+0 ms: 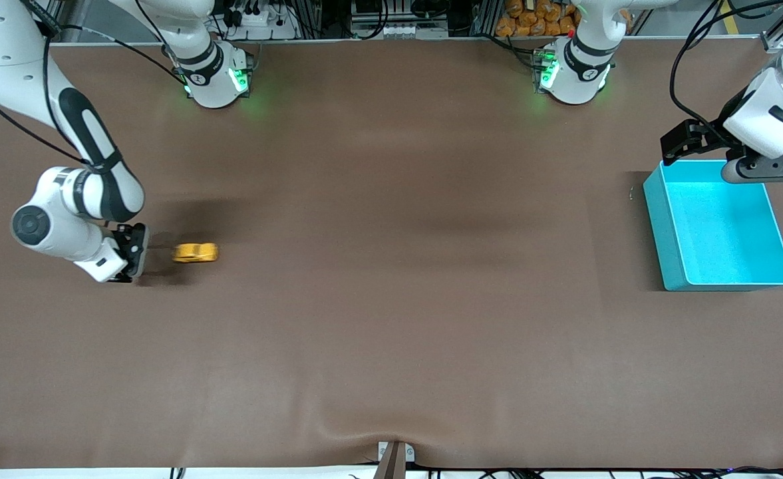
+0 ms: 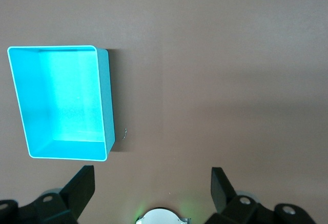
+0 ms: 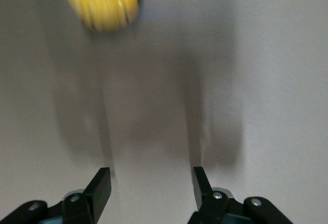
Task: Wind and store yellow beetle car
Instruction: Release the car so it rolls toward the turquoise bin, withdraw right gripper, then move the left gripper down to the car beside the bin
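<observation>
We see the yellow beetle car [image 1: 195, 253] [image 3: 102, 2]: tiny, rounded yellow-orange body, blurred. It sits on its wheels on the brown counter [image 1: 391, 299] at the right arm's end, free, nothing touching it, lying lengthwise along the counter.

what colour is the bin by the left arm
Turquoise bin, with a lighter rim; clearest in the left wrist view.
</observation>
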Robot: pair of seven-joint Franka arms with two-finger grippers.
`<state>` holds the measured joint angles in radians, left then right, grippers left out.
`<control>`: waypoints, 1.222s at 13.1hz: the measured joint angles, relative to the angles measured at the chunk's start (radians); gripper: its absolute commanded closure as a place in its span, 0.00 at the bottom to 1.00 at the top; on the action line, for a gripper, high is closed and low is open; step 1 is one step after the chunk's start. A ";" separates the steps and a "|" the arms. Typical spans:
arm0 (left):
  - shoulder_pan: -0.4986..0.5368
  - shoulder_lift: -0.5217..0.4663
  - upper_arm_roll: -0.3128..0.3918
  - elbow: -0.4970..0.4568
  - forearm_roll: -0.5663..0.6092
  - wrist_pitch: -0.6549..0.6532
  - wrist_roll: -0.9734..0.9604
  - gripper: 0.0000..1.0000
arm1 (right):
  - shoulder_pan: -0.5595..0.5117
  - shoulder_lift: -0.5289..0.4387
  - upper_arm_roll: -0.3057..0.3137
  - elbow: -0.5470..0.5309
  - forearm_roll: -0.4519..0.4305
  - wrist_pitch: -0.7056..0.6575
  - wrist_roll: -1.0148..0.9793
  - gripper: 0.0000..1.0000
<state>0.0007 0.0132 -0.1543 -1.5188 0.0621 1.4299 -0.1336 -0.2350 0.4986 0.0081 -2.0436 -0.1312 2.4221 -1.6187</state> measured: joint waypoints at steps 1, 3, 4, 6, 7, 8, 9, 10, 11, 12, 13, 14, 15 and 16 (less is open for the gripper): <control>0.000 0.000 0.000 0.000 0.000 0.000 0.000 0.00 | -0.003 0.002 0.000 0.020 0.008 -0.022 0.000 0.27; 0.000 0.000 0.000 0.000 0.000 0.000 0.000 0.00 | -0.009 0.004 0.000 0.041 0.057 -0.065 0.000 0.27; 0.000 0.000 0.000 0.000 0.000 0.000 0.000 0.00 | -0.013 0.004 0.000 0.059 0.087 -0.103 -0.001 0.27; 0.000 0.000 0.000 0.000 0.000 0.000 0.000 0.00 | -0.018 0.003 0.000 0.130 0.132 -0.217 -0.001 0.27; 0.000 0.000 0.000 0.000 0.000 0.000 0.000 0.00 | -0.018 0.003 0.000 0.177 0.154 -0.285 -0.001 0.27; 0.000 0.000 0.000 -0.001 0.000 0.000 0.000 0.00 | -0.018 0.002 0.001 0.224 0.178 -0.350 -0.001 0.27; 0.000 0.000 0.000 -0.001 0.000 0.000 0.000 0.00 | -0.018 0.001 0.002 0.269 0.201 -0.409 0.001 0.27; 0.000 0.000 0.000 -0.002 0.000 0.000 0.000 0.00 | -0.017 0.000 0.004 0.310 0.213 -0.460 0.011 0.29; 0.000 0.000 0.000 -0.007 0.000 -0.001 0.000 0.00 | -0.017 -0.001 0.005 0.345 0.216 -0.497 0.029 0.29; 0.000 0.000 0.001 -0.018 0.000 -0.001 0.000 0.00 | -0.017 -0.005 0.007 0.373 0.220 -0.520 0.043 0.29; 0.000 0.002 0.001 -0.036 0.000 -0.001 -0.001 0.00 | -0.017 -0.011 0.008 0.393 0.230 -0.531 0.052 0.29; 0.000 0.005 0.001 -0.058 0.000 0.001 -0.005 0.00 | -0.017 -0.020 0.008 0.404 0.236 -0.536 0.063 0.29; 0.001 0.009 0.001 -0.080 0.000 0.009 -0.019 0.00 | -0.018 -0.029 0.007 0.408 0.239 -0.539 0.069 0.29; 0.002 0.014 0.002 -0.105 0.000 0.033 -0.051 0.00 | -0.018 -0.037 0.006 0.411 0.242 -0.544 0.076 0.29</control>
<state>0.0032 0.0267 -0.1523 -1.6238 0.0622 1.4628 -0.1848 -0.2528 0.4616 0.0137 -1.6325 0.1104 1.8781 -1.5431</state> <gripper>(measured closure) 0.000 0.282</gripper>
